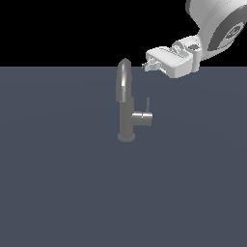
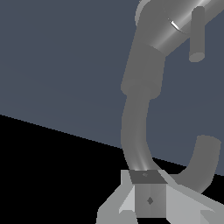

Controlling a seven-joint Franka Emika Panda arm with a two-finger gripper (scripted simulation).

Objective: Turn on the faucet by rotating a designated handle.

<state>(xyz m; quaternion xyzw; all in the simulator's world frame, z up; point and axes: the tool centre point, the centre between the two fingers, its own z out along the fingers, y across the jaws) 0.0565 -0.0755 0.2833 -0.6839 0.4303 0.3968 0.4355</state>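
The grey faucet [image 1: 126, 116] stands alone on a flat blue-grey surface [image 1: 58, 183], with black behind. The gripper [image 1: 146, 65] hangs above the handle [image 1: 148, 104], apart from it. I cannot tell how wide its fingers are.

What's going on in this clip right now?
A white robot arm's gripper hovers above and to the exterior view's right of a small grey metallic faucet standing on a flat dark grey-blue surface. It holds nothing and touches nothing. The thin dark-grey rod handle on the faucet's side stub stands upright below the gripper, untouched. Whether the jaws are open or shut can't be told from these views.
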